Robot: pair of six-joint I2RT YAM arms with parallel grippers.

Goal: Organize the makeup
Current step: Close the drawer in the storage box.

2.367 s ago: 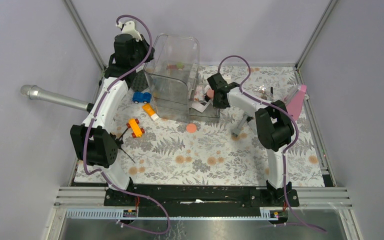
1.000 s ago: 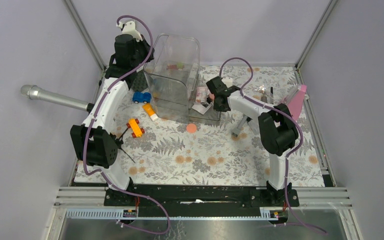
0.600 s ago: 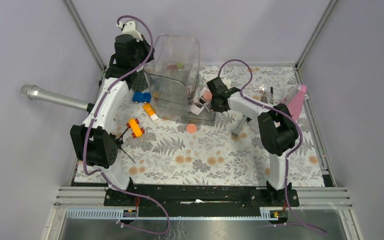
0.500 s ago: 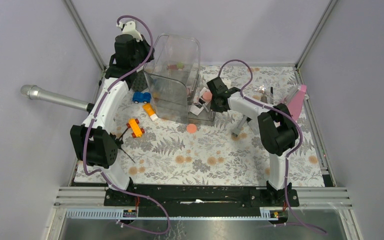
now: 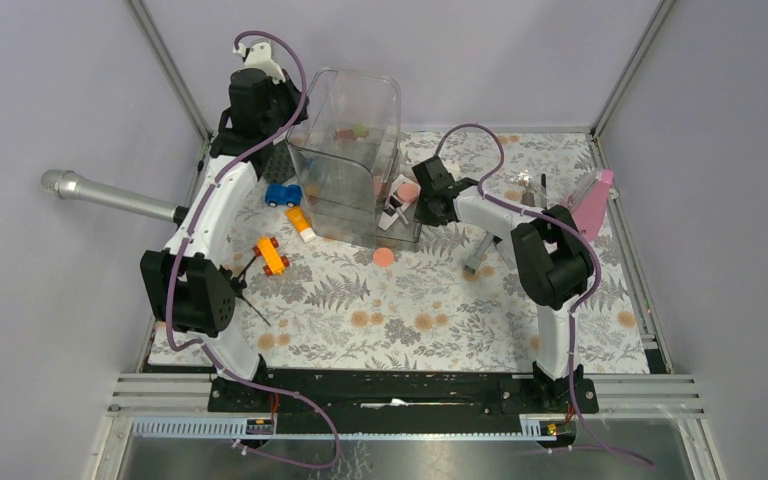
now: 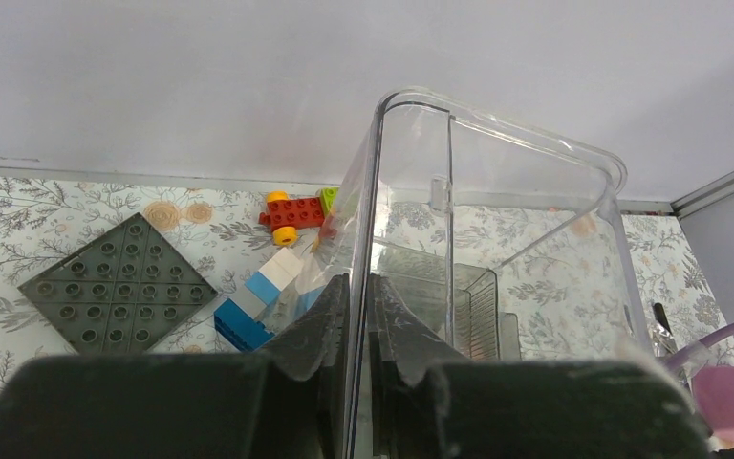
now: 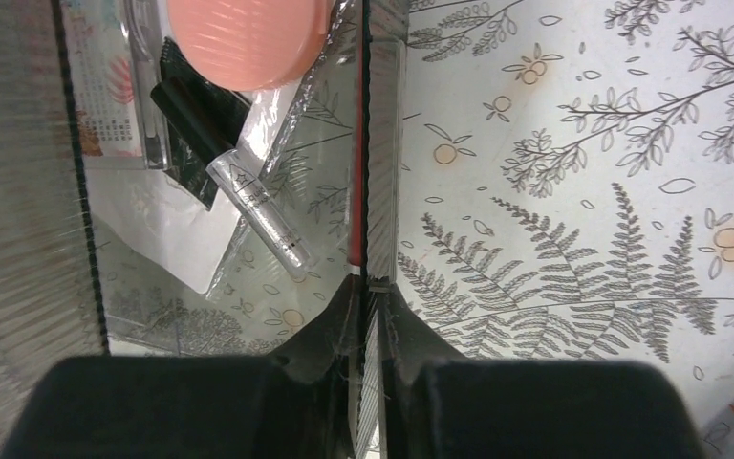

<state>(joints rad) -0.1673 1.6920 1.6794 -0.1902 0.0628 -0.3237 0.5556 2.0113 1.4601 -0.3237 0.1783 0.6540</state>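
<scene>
Top external: clear organizer [image 5: 360, 72] at back. Loose coral disc [image 5: 383, 256] lies just in front, with open table nearer the arms.

Left wrist: left gripper [image 6: 358, 287], fingers clamped on organizer's tall wall. Uneven pulling could tip it.

Right wrist: right gripper [image 7: 368, 287], fingers pinching organizer's low tray wall. Boxed coral disc [image 7: 248, 33] and clear tube [image 7: 258, 201] inside. Thin wall may slip free.

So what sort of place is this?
Probably a robotics lab's enclosed test booth, not a home: a left arm and right arm bolted to a rail, plain walls with aluminium posts, and a floral mat holding a clear organizer and toy cars.
</scene>
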